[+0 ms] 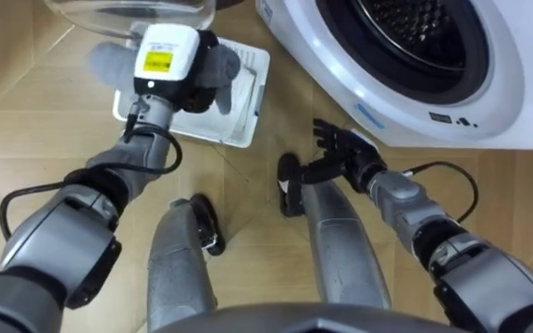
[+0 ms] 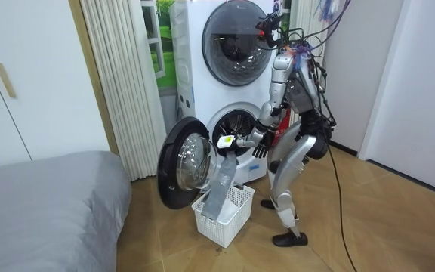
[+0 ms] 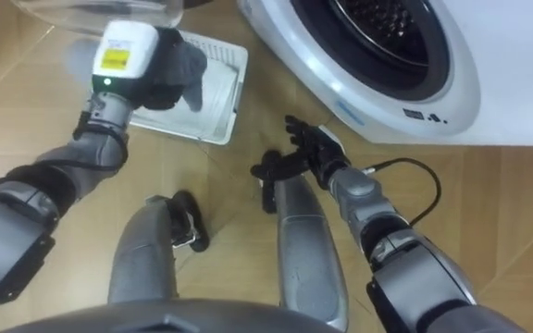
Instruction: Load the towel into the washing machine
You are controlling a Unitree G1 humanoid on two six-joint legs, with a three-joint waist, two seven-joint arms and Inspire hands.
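Observation:
My left hand is shut on a grey towel, held over a white laundry basket on the floor. In the room view the towel hangs from that hand as a long strip down into the basket. My right hand is open with spread fingers, just below the washing machine's white front. The dark drum opening lies to the upper right. The round door stands swung open beside the basket.
I stand bent in front of the lower washing machine, with a second machine stacked above. The door's glass bowl sits just beyond the basket. A curtain and a grey bed are at the room view's left.

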